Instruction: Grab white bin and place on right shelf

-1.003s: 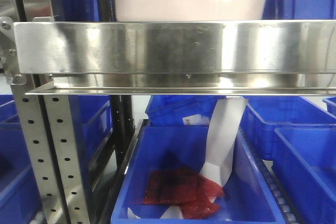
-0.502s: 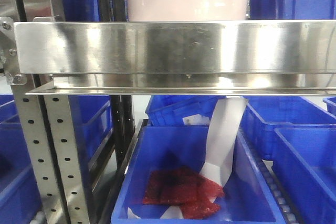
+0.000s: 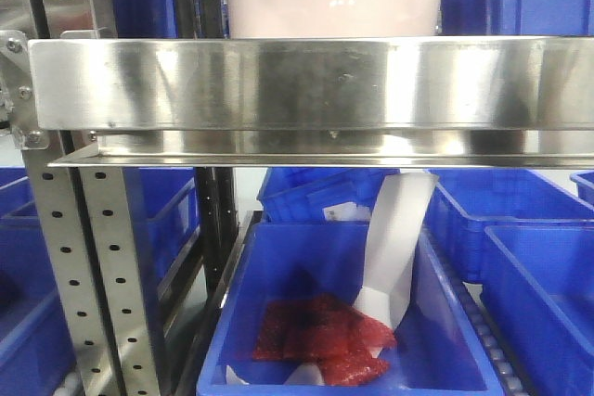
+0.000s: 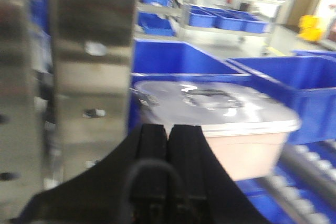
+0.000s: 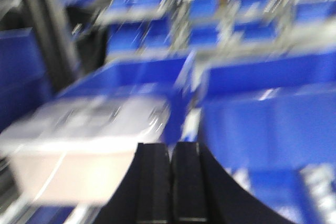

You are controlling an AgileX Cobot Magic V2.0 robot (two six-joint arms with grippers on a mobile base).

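Because the large pale pinkish-white translucent plastic bin with a glossy white lid is broad, rigid-walled and closed by that lid, it is judged to be stiff and bulky rather than fragile, and its weight cannot be told, since its contents are hidden. The glossy lid and smooth walls are judged slippery, so a hold is best taken under the thick rim at the two opposite ends, one arm to each; the recessed handle in the lid is seen in the left wrist view, but a lid might lift off under load.

The bin is seen standing on a roller track among blue plastic bins, behind and above the shiny stainless steel front rail of the shelf in the front view, where only its lower wall shows. The left gripper is seen close before the bin's near edge, its black fingers pressed together with nothing between them. The right gripper is likewise closed and empty, just beside the bin's right end, though that view is badly blurred.

Against the earliest front view, the bin appears narrower and squarer to the rail; since half a second ago it has hardly shifted.
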